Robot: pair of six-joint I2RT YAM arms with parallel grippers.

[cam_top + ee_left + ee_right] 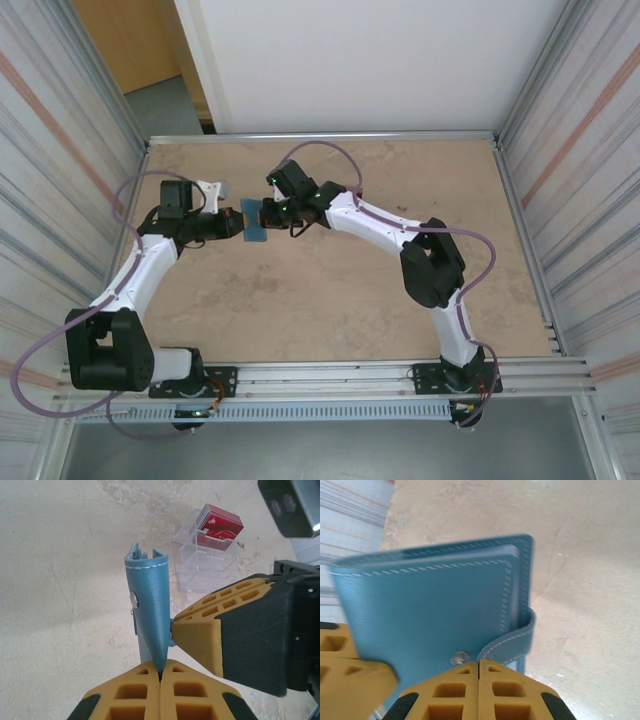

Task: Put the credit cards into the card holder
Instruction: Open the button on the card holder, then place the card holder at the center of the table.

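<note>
Pinching one edge of the holder (150, 605), the left gripper (160, 672) is shut tight on it, and the teal booklet is held clear of the table (55, 580). The right gripper (479, 666) is clamped on the holder by the snap tab, just beside the left fingers. Beyond the holder, the red cards (218, 524) are seen stacked in a clear case (200, 572) on the table.

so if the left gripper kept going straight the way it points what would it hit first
The card holder, pinched in the left gripper. Pushed on, the holder would likely press into the right gripper, clamped on it from the side; depth beyond is unclear.
</note>
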